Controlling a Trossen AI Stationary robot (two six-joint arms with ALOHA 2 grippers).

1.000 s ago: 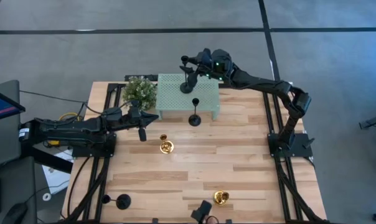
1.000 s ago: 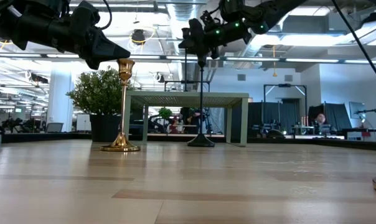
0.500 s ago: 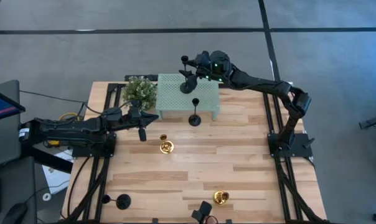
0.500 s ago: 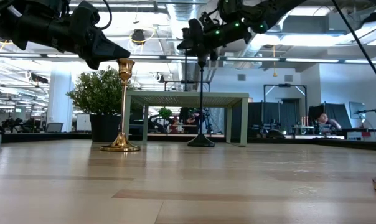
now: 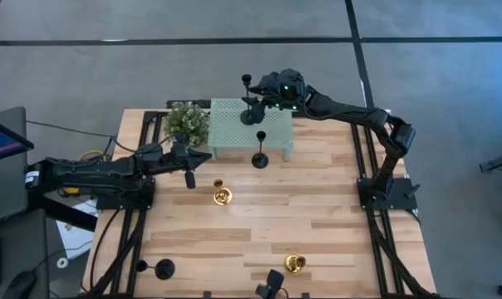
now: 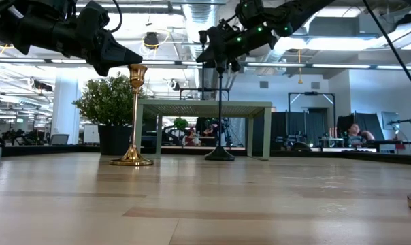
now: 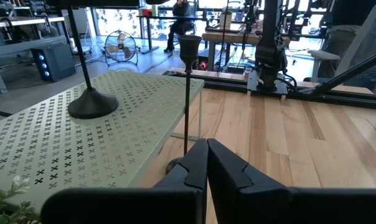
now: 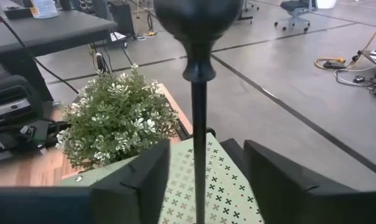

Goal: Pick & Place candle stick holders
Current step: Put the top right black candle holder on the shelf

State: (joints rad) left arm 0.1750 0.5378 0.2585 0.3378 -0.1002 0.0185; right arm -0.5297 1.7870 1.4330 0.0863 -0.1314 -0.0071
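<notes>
A small green potted plant (image 5: 187,122) stands at the far edge of a pale wooden table (image 5: 317,208), just beside a low, pale green perforated stand (image 5: 230,133), with grey floor (image 5: 110,75) beyond.

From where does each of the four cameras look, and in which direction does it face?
High: above, straight down; both arms, green stand.
Low: table-top height, level across; gold holder, arms above.
Left wrist: forward past shut left gripper toward the stand.
Right wrist: past open right gripper astride black holder, plant beyond.
Shared: that holder on the stand.
</notes>
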